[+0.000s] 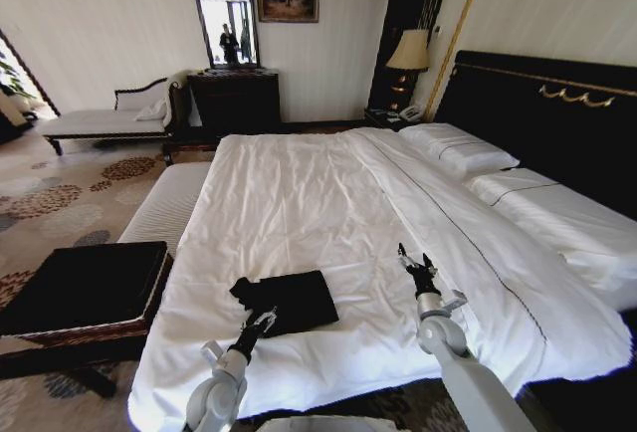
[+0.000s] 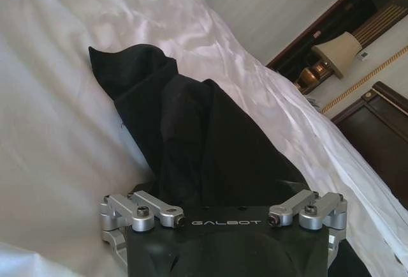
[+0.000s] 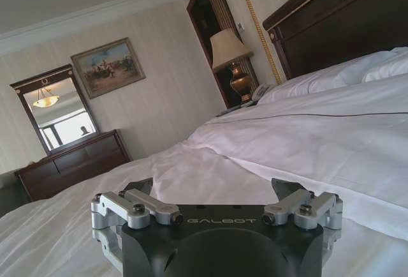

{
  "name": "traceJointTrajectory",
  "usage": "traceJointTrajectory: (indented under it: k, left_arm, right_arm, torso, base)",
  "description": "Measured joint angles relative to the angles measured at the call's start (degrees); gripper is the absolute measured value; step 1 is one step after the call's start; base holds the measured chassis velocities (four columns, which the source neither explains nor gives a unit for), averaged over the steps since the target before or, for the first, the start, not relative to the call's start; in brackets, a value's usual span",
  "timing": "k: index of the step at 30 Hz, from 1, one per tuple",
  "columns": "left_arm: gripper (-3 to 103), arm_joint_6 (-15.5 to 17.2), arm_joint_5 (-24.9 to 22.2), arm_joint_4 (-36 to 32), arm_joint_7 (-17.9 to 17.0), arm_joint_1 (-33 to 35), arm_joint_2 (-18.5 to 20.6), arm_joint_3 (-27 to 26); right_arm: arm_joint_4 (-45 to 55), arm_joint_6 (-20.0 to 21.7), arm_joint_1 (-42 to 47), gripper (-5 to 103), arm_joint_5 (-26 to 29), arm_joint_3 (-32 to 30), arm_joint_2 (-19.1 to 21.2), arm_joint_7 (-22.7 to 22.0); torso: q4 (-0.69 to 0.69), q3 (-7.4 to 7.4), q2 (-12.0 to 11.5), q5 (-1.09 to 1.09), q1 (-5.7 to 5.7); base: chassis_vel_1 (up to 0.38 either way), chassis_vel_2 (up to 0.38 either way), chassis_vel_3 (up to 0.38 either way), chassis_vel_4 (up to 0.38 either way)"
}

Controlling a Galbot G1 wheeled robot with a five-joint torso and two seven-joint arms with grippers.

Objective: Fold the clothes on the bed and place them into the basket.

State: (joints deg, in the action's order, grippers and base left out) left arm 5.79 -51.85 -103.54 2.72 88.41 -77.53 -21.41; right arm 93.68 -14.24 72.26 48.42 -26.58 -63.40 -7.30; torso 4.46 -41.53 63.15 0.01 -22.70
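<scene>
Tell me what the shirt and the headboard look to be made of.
The shirt: soft matte black fabric, likely cotton knit; it creases and drapes limply where the left gripper meets it. The headboard: dark, smooth panels with gold trim, probably lacquered wood, though padding can't be ruled out.

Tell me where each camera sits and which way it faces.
Head: high up, looking down the bed; both arms show, left end effector at the T-shirt, right end effector raised.
Left wrist: behind its end effector, facing the bunched shirt.
Right wrist: low over the sheets, facing the far wall.
All three share the bedside lamp.
</scene>
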Motion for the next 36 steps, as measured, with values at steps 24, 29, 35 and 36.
traceJointTrajectory:
  k: [24,29,35,36]
  left_arm:
    - [22,1.9,-2.9,0.2,-1.4,-1.2,-2.1,-1.7]
    - [10,2.1,-2.9,0.1,-1.6,-1.5,-1.6,-1.8]
    - [10,2.2,-2.1,0.0,-1.7,-1.4,-2.1,-0.8]
    - [10,2.2,-2.1,0.0,-1.7,-1.4,-2.1,-0.8]
  right_arm:
    - [0.0,13.3,-7.1,100,25.2,20.8,6.1,2.4]
    - [0.5,15.2,-6.1,100,25.6,22.0,6.7,3.2]
    - [1.8,16.1,-5.1,99,24.5,25.0,7.3,4.9]
    - [1.8,16.1,-5.1,99,24.5,25.0,7.3,4.9]
  torso:
    - [0.01,0.0,0.0,-0.02,0.0]
    - [0.02,0.0,0.0,-0.02,0.0]
    - [-0.01,0.0,0.0,-0.01,0.0]
    - [-0.01,0.0,0.0,-0.01,0.0]
  base:
    - [0.0,0.0,0.0,0.0]
    - [0.0,0.0,0.0,0.0]
    - [0.0,0.0,0.0,0.0]
    - [0.0,0.0,0.0,0.0]
